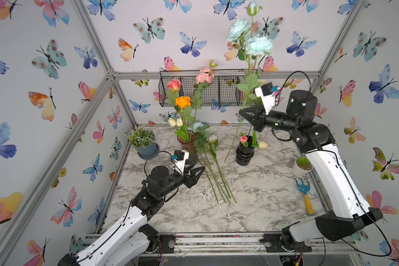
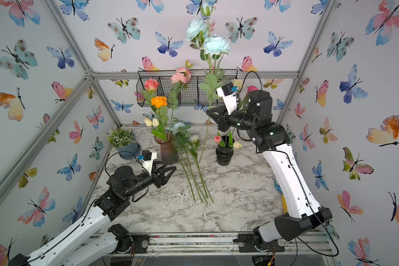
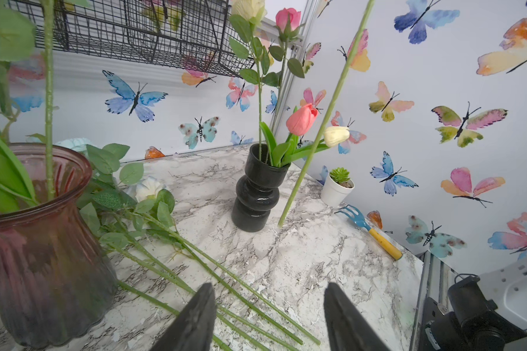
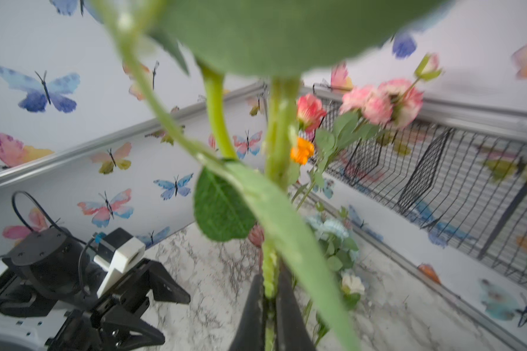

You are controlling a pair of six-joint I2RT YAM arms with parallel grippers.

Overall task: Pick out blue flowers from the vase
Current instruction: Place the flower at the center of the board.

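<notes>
Right gripper (image 1: 242, 113) clamped on a blue flower stem (image 1: 251, 80), held upright, blooms high, lower end near black vase (image 1: 244, 156). Left gripper (image 1: 199, 167) jaws apart, empty, beside maroon glass vase (image 1: 190, 148). Other blue flowers (image 1: 217, 177) lie on marble table (image 1: 251, 195) against it.

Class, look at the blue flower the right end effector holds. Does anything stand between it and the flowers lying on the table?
Nothing visible does. The blue flower, gripped by the right end effector, has only bare table between it and the laid flowers; the black vase stands on its other side.
</notes>
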